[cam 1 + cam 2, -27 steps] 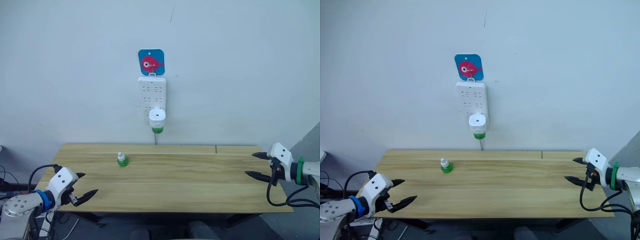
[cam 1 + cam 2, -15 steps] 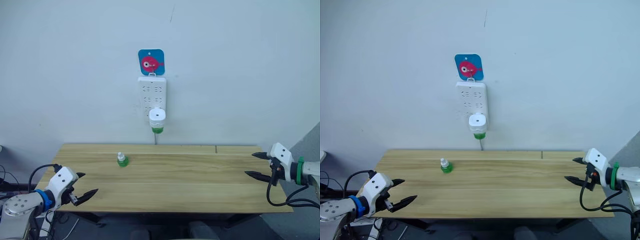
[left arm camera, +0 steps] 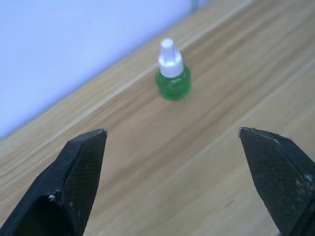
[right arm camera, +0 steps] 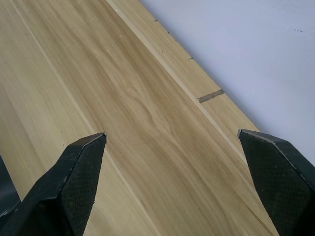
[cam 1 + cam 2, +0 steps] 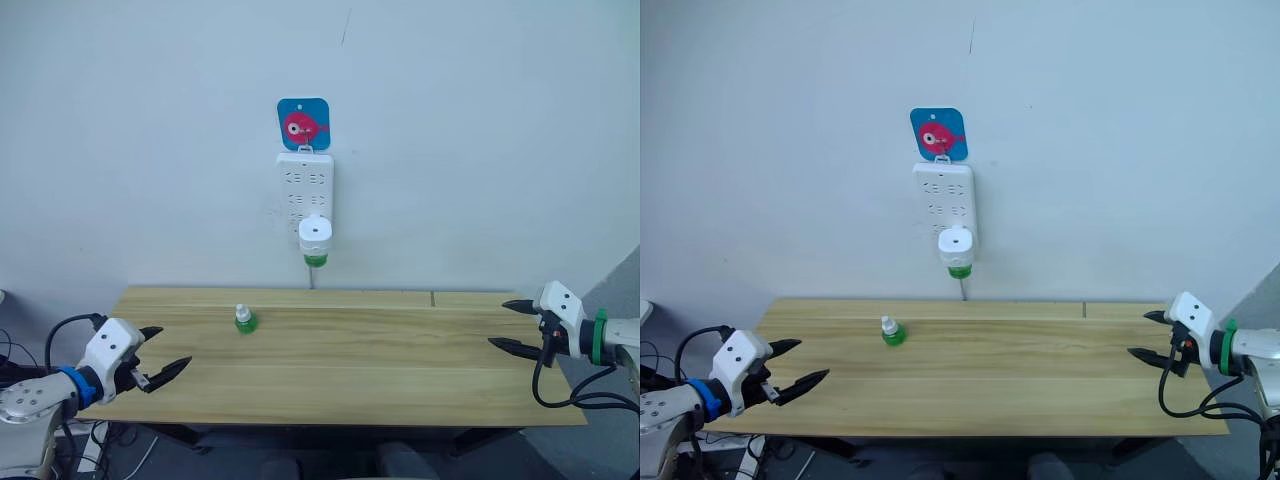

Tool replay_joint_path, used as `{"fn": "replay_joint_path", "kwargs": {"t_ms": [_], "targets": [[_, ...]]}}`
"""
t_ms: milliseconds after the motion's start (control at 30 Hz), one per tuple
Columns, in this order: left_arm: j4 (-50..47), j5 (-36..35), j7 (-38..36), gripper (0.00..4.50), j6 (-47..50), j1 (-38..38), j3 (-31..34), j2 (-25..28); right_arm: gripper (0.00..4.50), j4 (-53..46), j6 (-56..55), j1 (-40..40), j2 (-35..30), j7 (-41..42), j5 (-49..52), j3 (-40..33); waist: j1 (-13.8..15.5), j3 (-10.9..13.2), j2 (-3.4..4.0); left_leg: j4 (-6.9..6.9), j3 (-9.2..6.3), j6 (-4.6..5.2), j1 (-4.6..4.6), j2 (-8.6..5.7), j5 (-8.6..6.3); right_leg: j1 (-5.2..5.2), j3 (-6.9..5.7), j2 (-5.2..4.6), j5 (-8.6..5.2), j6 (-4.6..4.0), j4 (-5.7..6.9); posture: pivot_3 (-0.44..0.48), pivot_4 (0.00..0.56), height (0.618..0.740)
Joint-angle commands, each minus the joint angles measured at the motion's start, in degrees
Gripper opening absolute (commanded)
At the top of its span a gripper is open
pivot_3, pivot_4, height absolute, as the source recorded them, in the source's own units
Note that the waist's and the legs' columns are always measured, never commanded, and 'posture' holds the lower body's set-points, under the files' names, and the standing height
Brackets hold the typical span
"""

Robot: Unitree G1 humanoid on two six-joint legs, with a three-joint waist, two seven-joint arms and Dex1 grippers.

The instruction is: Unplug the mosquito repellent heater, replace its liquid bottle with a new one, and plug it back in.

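- Both jaws released: left gripper [image 5: 168, 350] and right gripper [image 5: 508, 325] spread empty over the table [image 5: 340, 370].
- Between them, well beyond, white rounded mosquito repellent heater [image 5: 314, 233] on the power strip [image 5: 304, 190], green bottle [image 5: 315, 260] beneath.
- Prongs hidden.

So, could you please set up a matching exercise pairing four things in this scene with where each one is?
Things:
1. mosquito repellent heater
2. spare green bottle
3. left pincer
4. right pincer

Places:
A. standing on the table
B. open, over the table's right end
C. plugged into the wall power strip
D. open, at the table's left edge

Pairs: 1-C, 2-A, 3-D, 4-B
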Motion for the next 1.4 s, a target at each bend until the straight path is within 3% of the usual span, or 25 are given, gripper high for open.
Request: {"fn": "replay_joint_path", "kwargs": {"t_ms": [33, 267, 367, 500, 733, 1067, 1400], "targets": [[-0.5, -3.4, -3.5, 4.50, 1.9, -0.4, 2.2, 1.4, 4.47, -1.6, -0.4, -0.3, -0.7, 0.3, 0.7, -0.8, 0.0, 0.0, 0.01, 0.00, -0.01, 0.00, -0.01, 0.00, 0.00, -0.01, -0.01, 0.00, 0.00, 0.00, 0.00, 0.046, 0.006, 0.692], [0.4, -2.6, 2.1, 4.50, -1.4, -4.4, 4.2, -0.7, 4.47, -4.6, 0.5, 2.5, -0.5, -0.6, 1.4, -1.6, 0.1, 0.0, 0.01, 0.06, -0.21, 0.00, -0.10, -0.01, 0.00, 0.00, -0.22, -0.03, 0.00, 0.00, 0.00, 0.028, 0.014, 0.692], [-4.0, -4.1, 3.1, 4.50, 3.7, -4.7, 3.5, -1.3, 4.47, -9.4, 2.3, 4.8, -0.2, -1.5, 3.0, -2.8, 0.1, 0.0, 0.01, 0.05, -0.26, 0.00, -0.19, -0.04, 0.00, -0.04, -0.26, -0.08, 0.00, 0.00, -0.01, 0.018, 0.015, 0.692], [-10.6, -3.5, 7.3, 4.50, 11.9, -7.9, 1.7, -1.4, 4.47, -24.8, 8.6, 8.6, 2.0, -5.7, 8.0, -5.0, -0.2, 0.0, 0.03, 0.09, -0.50, 0.00, -0.25, -0.03, 0.00, -0.02, -0.50, -0.09, 0.00, 0.00, 0.01, -0.021, 0.023, 0.692], [-15.9, -4.0, 9.3, 4.50, 17.9, -16.8, -1.9, -2.9, 4.47, -45.4, 20.6, 11.2, 7.1, -15.5, 12.8, -3.7, -0.6, 0.0, 0.02, 0.11, -0.75, -0.01, -0.34, -0.05, 0.01, 0.04, -0.72, -0.08, 0.00, -0.01, -0.03, -0.076, 0.033, 0.692], [-5.5, 0.5, 8.8, 4.50, 13.6, -31.6, -9.5, -7.8, 4.47, -55.8, 29.9, 8.2, 10.0, -25.3, 11.8, 0.0, -2.3, 0.1, -0.02, 0.18, -0.80, -0.01, -0.37, -0.10, 0.01, 0.07, -0.76, -0.08, 0.01, -0.01, -0.04, -0.136, 0.045, 0.692], [7.2, 2.4, 9.5, 4.50, 8.5, -40.7, -10.6, -12.9, 4.47, -60.0, 34.3, 8.5, 11.6, -28.2, 14.4, 0.0, -5.2, 0.1, -0.06, 0.19, -1.11, -0.01, -0.64, -0.12, 0.01, -0.01, -0.96, -0.07, 0.01, 0.00, -0.08, -0.169, 0.042, 0.692]]}}
